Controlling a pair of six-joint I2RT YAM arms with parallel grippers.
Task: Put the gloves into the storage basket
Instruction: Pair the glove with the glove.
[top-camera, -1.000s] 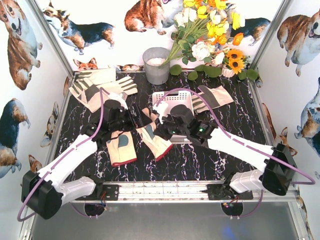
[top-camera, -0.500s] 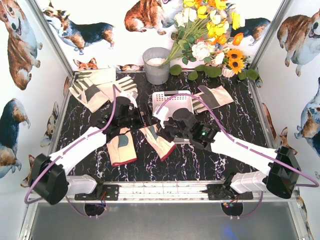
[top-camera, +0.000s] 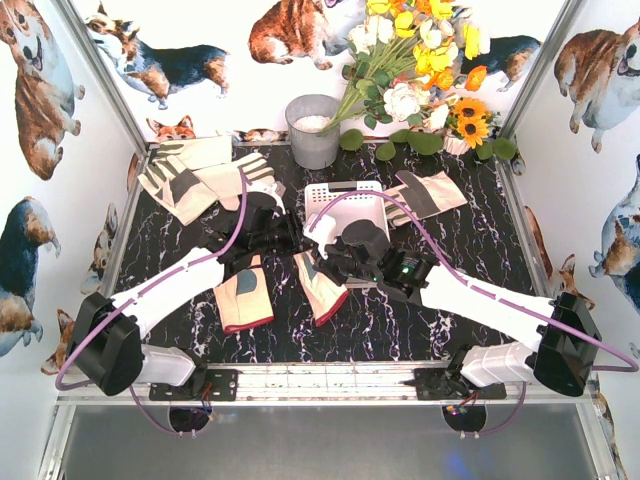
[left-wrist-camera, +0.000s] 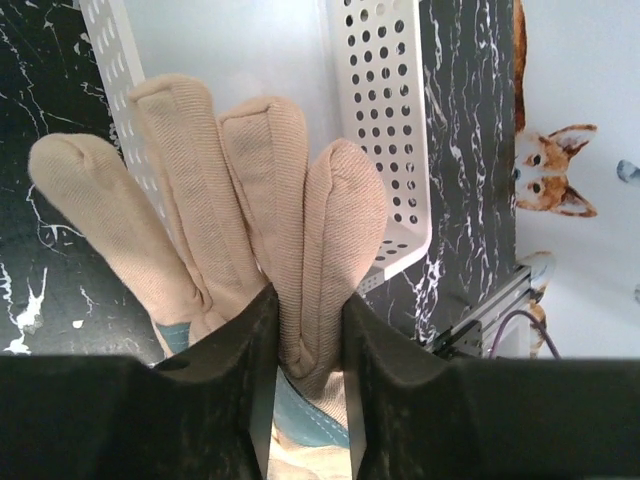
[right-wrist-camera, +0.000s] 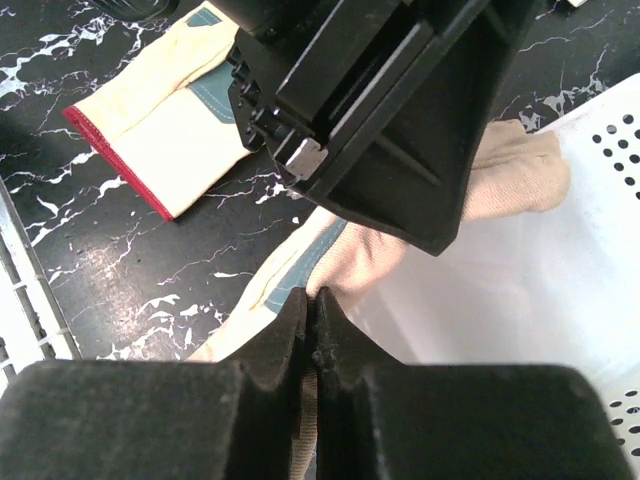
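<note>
A robot test booth of the lab kind, not a home or a shop. A left arm (top-camera: 165, 290) and a right arm (top-camera: 480, 295), white and black, are bolted to a metal rail (top-camera: 330, 378) at the near edge of a small black marble-patterned table (top-camera: 420, 320), with purple cables (top-camera: 243, 200) looping off them. Aluminium posts (top-camera: 100, 70) frame walls (top-camera: 50, 120) of sheeting printed with corgi dogs. At the back stand a bunch of flowers (top-camera: 410, 60) and a grey bucket (top-camera: 313, 130); work gloves (top-camera: 175, 180) and a white perforated basket (top-camera: 345, 187) lie on the table
</note>
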